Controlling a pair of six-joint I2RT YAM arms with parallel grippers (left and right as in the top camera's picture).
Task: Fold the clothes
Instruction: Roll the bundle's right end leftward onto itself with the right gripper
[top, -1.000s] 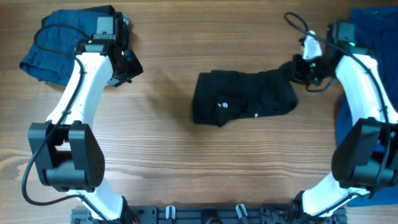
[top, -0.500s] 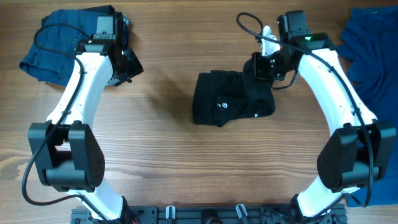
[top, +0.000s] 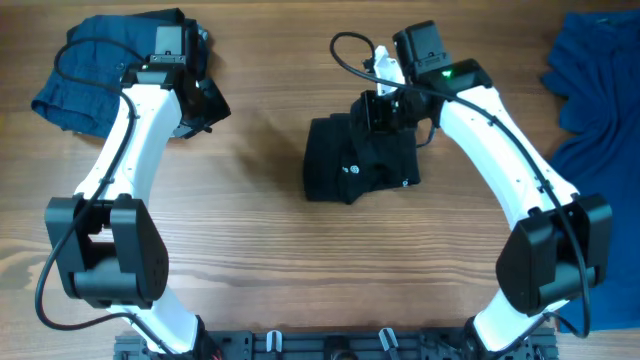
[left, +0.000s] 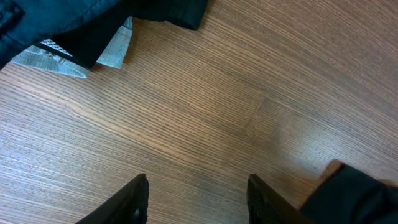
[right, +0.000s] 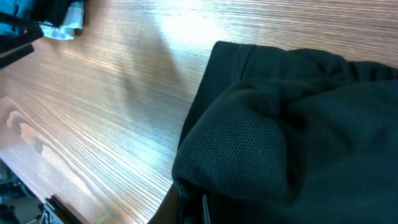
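Wood-grain table (top: 260, 260) fills view; soft glare patches on planks; dark mounting rail (top: 330, 345) along near edge.

Bright, even light leaves soft glare on the table (right: 186, 25) in both slightly blurred wrist views.

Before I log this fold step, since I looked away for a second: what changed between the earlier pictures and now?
The right gripper, holding the black shirt by its right end, swept left and carried that end over the rest, so the shirt is now a shorter bundle. Unchanged: the left gripper, open over bare wood, the dark blue garment at far left, and the royal blue garment at right.
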